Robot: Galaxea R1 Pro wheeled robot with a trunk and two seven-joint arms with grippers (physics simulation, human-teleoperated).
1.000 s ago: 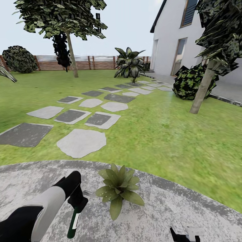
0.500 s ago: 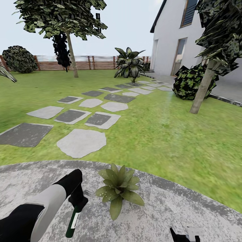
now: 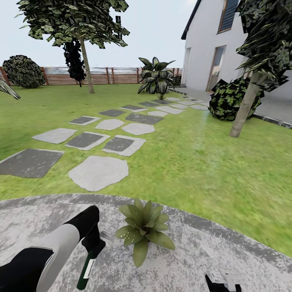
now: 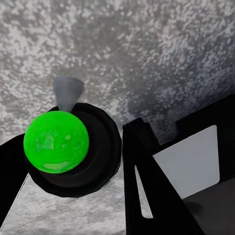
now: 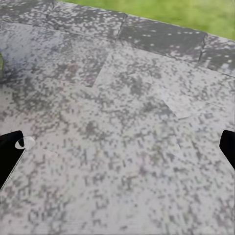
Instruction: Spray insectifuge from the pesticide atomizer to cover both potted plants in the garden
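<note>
Patio (image 3: 211, 259) of mottled grey paving fills the lower part of the head view, and the left gripper (image 3: 92, 243) hangs over it at about 7 o'clock, shut on the pesticide atomizer (image 3: 86, 269). The slim dark green bottle with its white label strip hangs below the fingers, tilted slightly, its base toward 6 o'clock. From the left wrist camera the atomizer (image 4: 63, 142) is seen end-on as a bright green round shape set in a dark ring, with a pale grey nozzle pointing away over the paving, and a black finger (image 4: 152, 186) lies close beside it. One potted plant (image 3: 144, 231), a low rosette of pointed green leaves, stands on the patio just beside the gripper at its 3 o'clock, apart from the bottle. The right gripper (image 3: 222, 282) shows at 5 o'clock low on the frame; in its wrist view the two dark fingertips (image 5: 11, 155) stand wide apart over bare paving, holding nothing. Beyond the patio at 12 o'clock lie the lawn (image 3: 194, 162), the stepping stones (image 3: 97, 172) and the brown fence (image 3: 101, 76).
</note>
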